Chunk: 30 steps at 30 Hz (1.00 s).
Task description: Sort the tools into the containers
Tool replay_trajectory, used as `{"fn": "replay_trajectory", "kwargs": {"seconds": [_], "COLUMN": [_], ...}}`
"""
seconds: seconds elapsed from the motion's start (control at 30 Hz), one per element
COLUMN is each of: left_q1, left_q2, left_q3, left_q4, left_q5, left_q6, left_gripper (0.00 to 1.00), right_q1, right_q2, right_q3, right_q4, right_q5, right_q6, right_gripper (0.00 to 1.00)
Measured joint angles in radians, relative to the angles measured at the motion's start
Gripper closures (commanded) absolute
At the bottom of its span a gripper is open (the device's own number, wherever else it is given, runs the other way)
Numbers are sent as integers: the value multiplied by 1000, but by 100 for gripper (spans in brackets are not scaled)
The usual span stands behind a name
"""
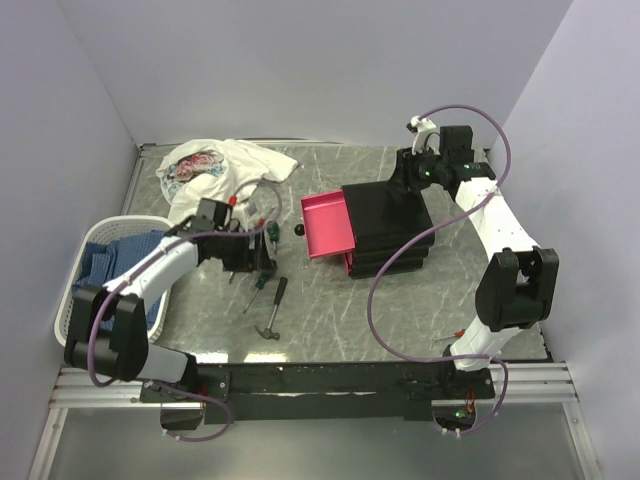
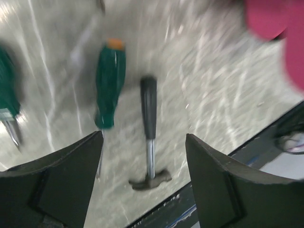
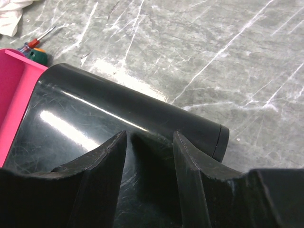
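Hammer point(image 1: 275, 308) lies nearest you on marble table point(image 1: 400, 310), green screwdriver point(image 2: 110, 83) just beside its handle. Your left gripper point(image 2: 144, 137) hovers above both, jaws wide, empty. Further out: drawer unit point(image 1: 395, 225), top pink drawer point(image 1: 328, 225) pulled open. Your right gripper point(image 3: 149, 137) sits over unit's top, jaws slightly parted, holding nothing. White cloth point(image 1: 220, 165) far left.

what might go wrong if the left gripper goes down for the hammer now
The green screwdriver lies close beside the hammer, so the open left gripper might catch both or knock one away. The right gripper sits over the glossy drawer unit without clasping it, so bumping the open pink drawer might shift the unit.
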<state>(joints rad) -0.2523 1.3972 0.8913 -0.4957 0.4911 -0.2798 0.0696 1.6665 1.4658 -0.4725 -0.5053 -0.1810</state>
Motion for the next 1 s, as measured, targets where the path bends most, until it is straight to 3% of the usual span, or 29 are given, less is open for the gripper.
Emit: {"fn": "replay_trajectory", "kwargs": {"seconds": [0.13,0.3,0.47,0.6,0.83,1.0], "left_q1": [-89,-175,-266,-320,-339,-343], "left_q2": [-46,-42,16,-1,-85,-137], "left_q3": [-54,-56,-60,-157,-264,-271], "left_q4": [-18,-13,-6,42,65,65], "left_q5": [-109,-222,-322,-403,-425,-440], "left_q6": [-31,-69,-111,-180,-236,-249], "left_gripper": [33,31,46,58,47,47], "right_q1": [0,0,0,0,0,0], "right_q2": [0,0,0,-2,-17,-17], "right_q3": [0,-1,-1,-4,-21,-21], "right_q4": [2,5,5,8,14,14], "right_q5": [9,16,20,22,22,22], "right_q6": [0,-1,-9,-11,-11,-11], "right_gripper": [48,47,47,47,47,47]}}
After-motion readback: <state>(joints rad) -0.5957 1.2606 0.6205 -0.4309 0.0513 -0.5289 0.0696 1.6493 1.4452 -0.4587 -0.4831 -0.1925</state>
